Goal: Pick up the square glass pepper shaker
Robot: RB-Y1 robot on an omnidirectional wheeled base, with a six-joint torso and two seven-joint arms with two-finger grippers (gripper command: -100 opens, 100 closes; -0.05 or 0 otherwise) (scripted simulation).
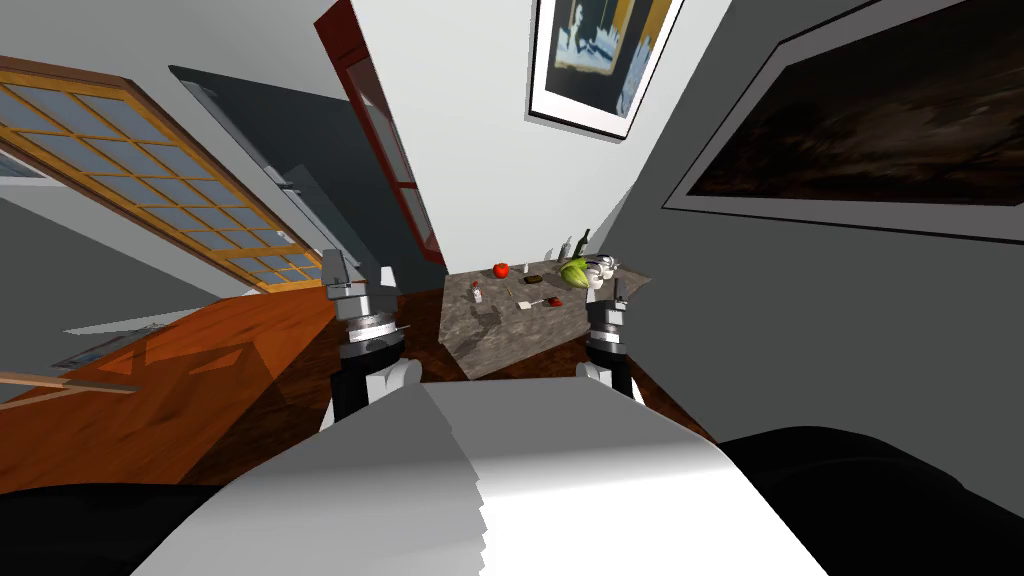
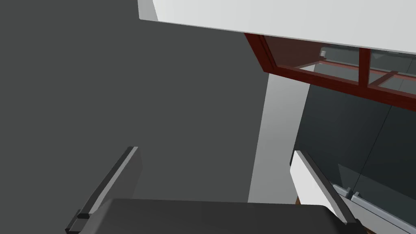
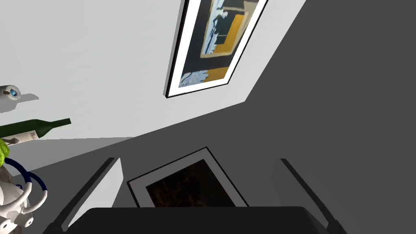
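1. Grey, stone-patterned table (image 1: 505, 340) stretches ahead of both raised arms. On it, ahead of and between the two sets of jaws, stands what is judged to be the pepper shaker (image 1: 477, 292), a small clear bottle with a red cap. It is upright and apart from its neighbours.
2. The right jaws, at the end of the right arm (image 1: 605, 335), are spread wide and hold nothing; they point upward, away from the tabletop. The left jaws, on the left arm (image 1: 362, 325), are likewise wide apart and empty, off the table's left side.
3. The reach looks not yet begun. Doing it well would mean tipping one set of jaws down toward the table and keeping them fully spread. They would then come over the shaker so that one blade passes each flat side, and close gently on the body below the cap. A red tomato (image 1: 500, 270) sits just beyond the shaker, farther from the jaws. A pale spatula-like tool (image 1: 525, 304) lies on the right jaws' side of it. The approach should pass both without a nudge.
4. Hard to make out: the shaker is too small to confirm square sides, glass or contents. Another small pale item (image 1: 527, 268) farther off could be its twin. Beside the right jaws, a dark green bottle (image 3: 40, 126) and a white rack (image 3: 12, 203) with a blue ring are cut off at the frame's edge.
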